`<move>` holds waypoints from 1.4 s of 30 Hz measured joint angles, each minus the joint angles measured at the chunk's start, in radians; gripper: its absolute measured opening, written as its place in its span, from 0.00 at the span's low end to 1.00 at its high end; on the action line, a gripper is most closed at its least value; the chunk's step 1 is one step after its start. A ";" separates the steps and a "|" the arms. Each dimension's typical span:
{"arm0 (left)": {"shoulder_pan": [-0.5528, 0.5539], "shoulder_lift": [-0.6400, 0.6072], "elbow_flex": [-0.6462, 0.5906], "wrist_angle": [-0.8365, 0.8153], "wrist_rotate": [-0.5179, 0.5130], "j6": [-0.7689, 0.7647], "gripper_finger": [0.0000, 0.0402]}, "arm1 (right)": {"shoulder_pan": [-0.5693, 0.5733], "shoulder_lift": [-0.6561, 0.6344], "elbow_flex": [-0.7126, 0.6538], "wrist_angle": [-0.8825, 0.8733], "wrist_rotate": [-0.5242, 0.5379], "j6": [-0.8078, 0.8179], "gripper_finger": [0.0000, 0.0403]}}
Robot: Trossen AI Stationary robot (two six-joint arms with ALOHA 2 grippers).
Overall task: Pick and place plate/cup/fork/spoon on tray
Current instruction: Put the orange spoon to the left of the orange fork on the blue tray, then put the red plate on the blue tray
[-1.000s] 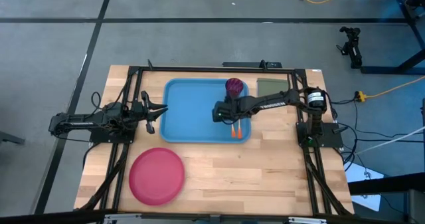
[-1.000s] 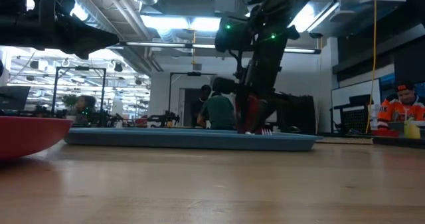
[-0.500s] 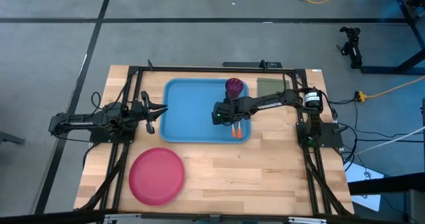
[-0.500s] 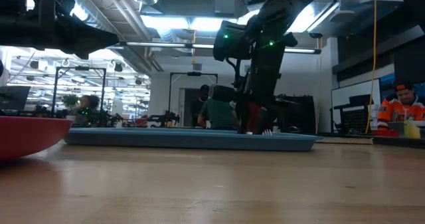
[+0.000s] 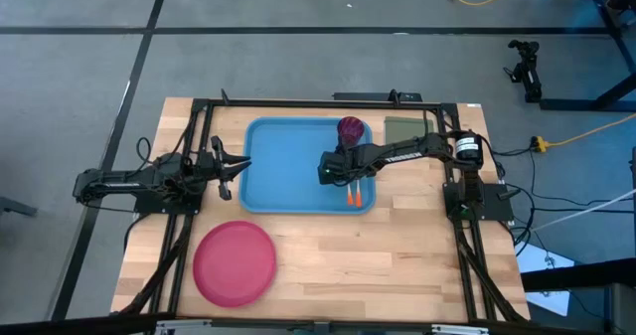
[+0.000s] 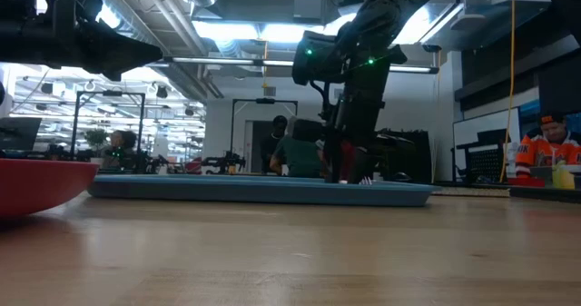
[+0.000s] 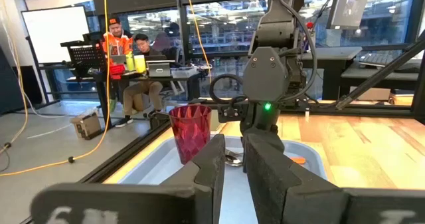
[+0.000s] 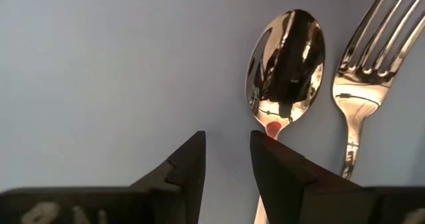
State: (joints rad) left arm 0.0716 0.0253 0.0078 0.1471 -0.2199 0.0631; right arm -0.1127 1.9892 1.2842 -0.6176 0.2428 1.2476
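The light-blue tray (image 5: pixel 288 166) lies at the table's far middle. The maroon cup (image 5: pixel 351 130) stands upright in the tray's far right corner. The spoon (image 8: pixel 287 64) and fork (image 8: pixel 365 71) lie side by side on the tray floor, their orange handles (image 5: pixel 353 198) toward the near rim. My right gripper (image 5: pixel 333 168) hovers low over the tray beside the spoon, open (image 8: pixel 228 144) by a small gap with nothing between its fingers. The spoon's handle runs out of sight under one finger. The pink-red plate (image 5: pixel 235 263) rests on the table near the front left. My left gripper (image 5: pixel 234 168) waits at the tray's left edge, almost closed (image 7: pixel 234 151).
An olive-green pad (image 5: pixel 402 129) lies right of the tray at the far edge. Bare wood lies between the plate and the table's right side. People sit at desks in the room beyond the table.
My right arm has shifted and tipped slightly above the tray's right part. The spoon, fork, cup and plate have stayed where they were.
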 joint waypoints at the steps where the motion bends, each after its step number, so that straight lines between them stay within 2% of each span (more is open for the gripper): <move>1: 0.000 0.000 0.000 0.000 0.000 0.000 0.14 | 0.000 0.000 0.000 -0.002 0.000 0.001 0.31; 16: 0.000 0.000 0.000 0.000 0.000 0.000 0.14 | 0.000 -0.006 0.000 0.009 0.026 0.000 0.31; 25: 0.000 0.000 0.000 0.000 0.000 0.000 0.14 | 0.025 -0.018 0.041 -0.014 0.037 -0.055 0.31; 28: 0.000 0.000 0.000 0.000 0.000 0.000 0.14 | 0.038 -0.021 0.070 -0.015 0.049 -0.180 0.31; 31: 0.000 0.000 0.000 0.000 0.000 0.000 0.14 | 0.046 -0.023 0.114 -0.021 0.046 -0.436 0.31; 33: 0.000 0.000 0.000 0.000 0.000 0.000 0.14 | 0.050 -0.023 0.150 -0.060 0.005 -0.593 0.31; 36: 0.000 0.000 0.000 0.000 0.000 0.000 0.14 | 0.072 -0.025 0.172 -0.104 -0.007 -0.630 0.31; 42: 0.000 0.000 0.000 0.000 0.000 0.000 0.14 | 0.128 -0.025 0.179 -0.201 0.059 -0.709 0.31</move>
State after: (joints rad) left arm 0.0719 0.0252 0.0078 0.1472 -0.2197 0.0631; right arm 0.0150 1.9644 1.4632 -0.8189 0.3023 0.5385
